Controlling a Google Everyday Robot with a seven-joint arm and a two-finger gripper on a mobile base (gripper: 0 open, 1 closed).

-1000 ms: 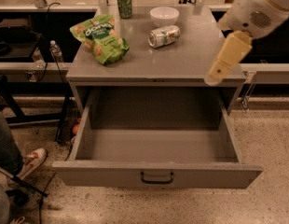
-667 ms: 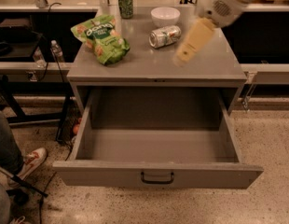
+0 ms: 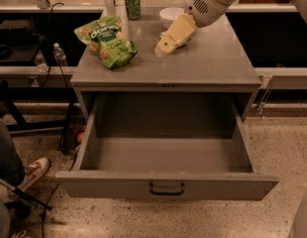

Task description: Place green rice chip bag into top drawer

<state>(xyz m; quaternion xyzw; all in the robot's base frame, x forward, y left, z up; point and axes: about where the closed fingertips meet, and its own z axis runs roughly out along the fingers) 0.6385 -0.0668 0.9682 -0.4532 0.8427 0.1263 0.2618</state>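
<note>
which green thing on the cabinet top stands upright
The green soda can at the back edge; the green rice chip bag lies flat. The hand hovers mid-top.

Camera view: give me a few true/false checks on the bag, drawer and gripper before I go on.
1. The drawer is pulled open. True.
2. The bag lies inside the drawer. False: it lies on the cabinet top, at the left.
3. The gripper is over the cabinet top, right of the bag. True.
4. The gripper touches the bag. False: they are apart.
5. A green can stands upright at the back of the cabinet top. True.
</note>
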